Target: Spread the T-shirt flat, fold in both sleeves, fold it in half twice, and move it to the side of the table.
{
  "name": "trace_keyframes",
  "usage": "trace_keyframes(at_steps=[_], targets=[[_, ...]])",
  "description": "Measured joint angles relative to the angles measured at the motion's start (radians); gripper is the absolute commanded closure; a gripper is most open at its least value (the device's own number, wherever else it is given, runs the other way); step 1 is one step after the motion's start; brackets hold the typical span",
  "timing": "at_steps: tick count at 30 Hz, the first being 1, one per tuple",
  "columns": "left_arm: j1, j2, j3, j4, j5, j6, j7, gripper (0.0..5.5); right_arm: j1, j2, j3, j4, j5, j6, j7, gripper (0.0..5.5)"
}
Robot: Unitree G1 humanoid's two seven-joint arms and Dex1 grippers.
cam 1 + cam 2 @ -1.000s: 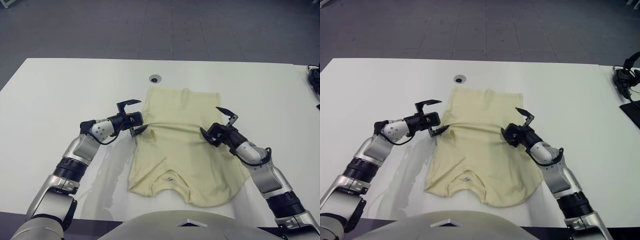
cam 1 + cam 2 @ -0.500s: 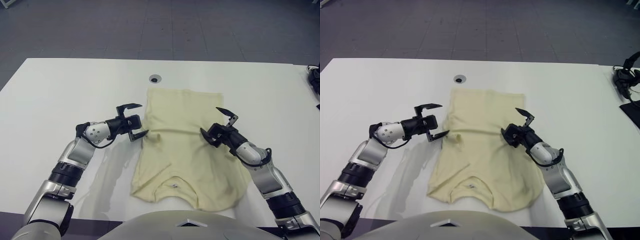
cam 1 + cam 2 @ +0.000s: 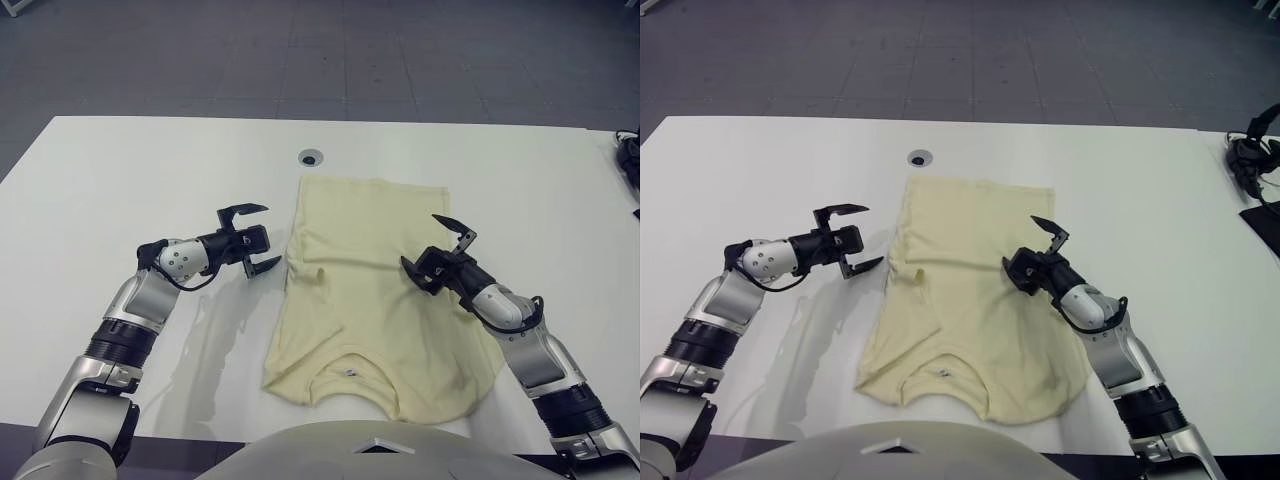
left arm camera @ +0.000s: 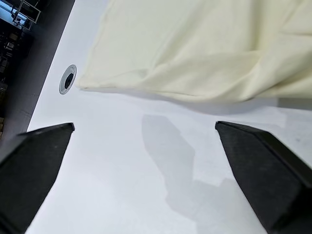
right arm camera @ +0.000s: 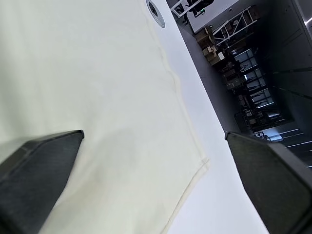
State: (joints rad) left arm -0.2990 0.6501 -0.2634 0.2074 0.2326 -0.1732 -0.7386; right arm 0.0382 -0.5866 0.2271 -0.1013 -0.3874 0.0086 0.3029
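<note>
On a white tabletop (image 3: 120, 170), the left end effector (image 3: 268, 236), fingers spread and empty, hovers just left of a cream T-shirt (image 3: 375, 290) lying collar toward the robot. The right end effector (image 3: 420, 240), also released, hangs over the shirt's right part. A pucker near the shirt's left edge could get trapped in a fold. A second ago the left end effector touched that edge; it has since drawn away.

I see a round grommet (image 3: 920, 157) set in the bench (image 3: 1140, 170), black cabled gear (image 3: 1243, 158) at its right edge, and grey tiled floor (image 3: 990, 60) beyond.
</note>
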Motion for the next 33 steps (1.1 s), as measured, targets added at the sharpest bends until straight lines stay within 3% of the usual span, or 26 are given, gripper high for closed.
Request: trace_keyframes(at_steps=[11,17,25,33], targets=[[0.006,0.027,0.071,-0.057,-0.062,0.019,-0.004,0.11,0.028,0.003,-0.051,-0.032,0.098,-0.008,0.047,0.10],[0.084,0.013,0.131,-0.231,-0.121,0.073,0.025,0.11,0.045,0.039,-0.211,-0.124,0.330,0.008,0.092,0.10],[0.255,-0.232,0.163,-0.531,-0.161,0.222,0.279,0.11,0.156,-0.040,-0.417,-0.254,0.570,0.075,0.267,0.10],[0.371,-0.414,0.152,-0.658,-0.179,0.287,0.452,0.11,0.639,-0.294,-0.732,-0.298,0.530,-0.095,0.693,0.10]])
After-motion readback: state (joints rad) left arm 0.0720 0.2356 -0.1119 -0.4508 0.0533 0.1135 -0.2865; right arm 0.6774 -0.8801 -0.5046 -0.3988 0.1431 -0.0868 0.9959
